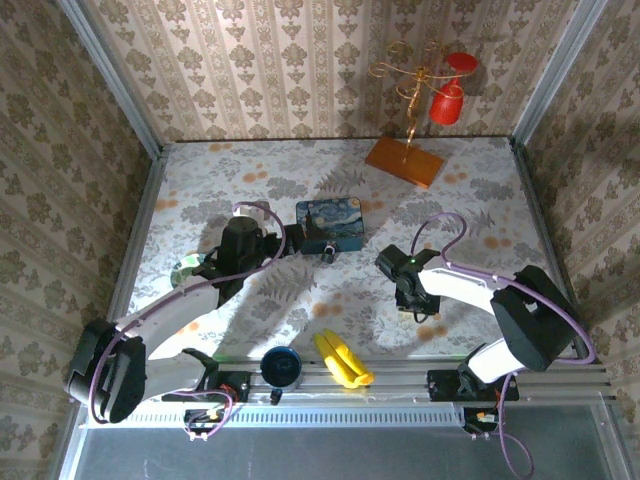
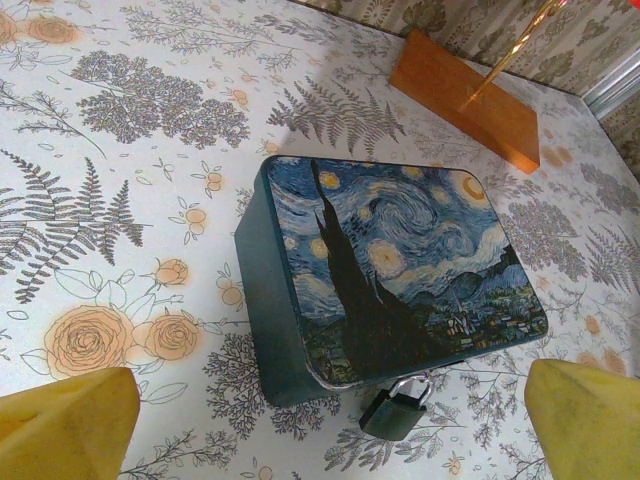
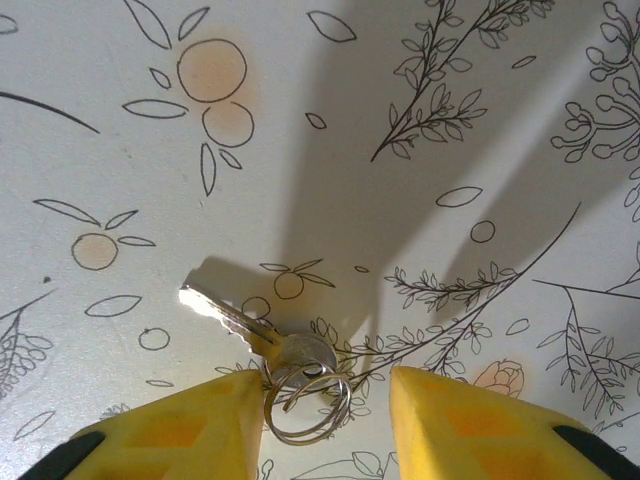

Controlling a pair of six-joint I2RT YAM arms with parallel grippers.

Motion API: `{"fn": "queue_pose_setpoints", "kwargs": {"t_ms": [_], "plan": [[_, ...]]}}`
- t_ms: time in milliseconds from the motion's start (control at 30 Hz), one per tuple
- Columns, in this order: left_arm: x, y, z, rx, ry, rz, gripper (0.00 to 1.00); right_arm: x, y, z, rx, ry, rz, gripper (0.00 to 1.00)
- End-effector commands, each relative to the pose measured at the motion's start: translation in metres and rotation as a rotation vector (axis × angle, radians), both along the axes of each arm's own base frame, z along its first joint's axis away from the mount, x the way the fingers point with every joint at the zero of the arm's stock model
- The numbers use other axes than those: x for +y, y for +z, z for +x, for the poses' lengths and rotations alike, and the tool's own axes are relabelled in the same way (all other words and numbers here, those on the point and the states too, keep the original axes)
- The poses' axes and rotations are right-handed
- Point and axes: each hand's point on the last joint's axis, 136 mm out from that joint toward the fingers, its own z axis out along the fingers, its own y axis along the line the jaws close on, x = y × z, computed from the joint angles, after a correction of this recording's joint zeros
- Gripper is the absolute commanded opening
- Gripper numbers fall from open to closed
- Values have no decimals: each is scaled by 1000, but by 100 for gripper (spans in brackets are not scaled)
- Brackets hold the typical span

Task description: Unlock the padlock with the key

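Note:
The small dark padlock [image 2: 400, 410] with its silver shackle hangs from the front latch of the blue painting-printed box [image 2: 400, 260] and rests on the tablecloth. My left gripper [image 2: 330, 422] hovers in front of that box corner, its yellow fingers [image 2: 70, 425] spread wide and holding nothing. In the top view the box [image 1: 330, 224] sits mid-table with the padlock [image 1: 330, 252] at its near edge and the left gripper [image 1: 288, 238] to its left. The silver key [image 3: 240, 322] lies flat with its ring [image 3: 305, 400] between my right gripper's [image 3: 325, 430] fingers; the left finger touches the ring, the other stands apart.
A wooden-based gold stand [image 1: 404, 160] with a red cup [image 1: 447, 103] stands at the back right. Bananas [image 1: 342, 360] and a dark mug [image 1: 281, 366] lie at the near edge. A shiny disc [image 1: 185, 267] lies left of the left arm. The right gripper [image 1: 418, 305] points down right of centre.

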Motion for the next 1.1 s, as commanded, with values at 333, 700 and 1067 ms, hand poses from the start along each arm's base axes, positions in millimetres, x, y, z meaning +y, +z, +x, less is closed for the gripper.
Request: {"fn": "queue_pose_setpoints", "kwargs": {"t_ms": [333, 700, 1067], "plan": [[-5, 13, 4, -22, -3, -43, 100, -3, 0, -2, -24, -22, 4, 22], [-4, 17, 3, -28, -4, -38, 100, -3, 10, 6, -38, 4, -18, 9], [-4, 20, 4, -24, -4, -44, 100, 15, 57, 18, -131, 80, 68, 0]]}}
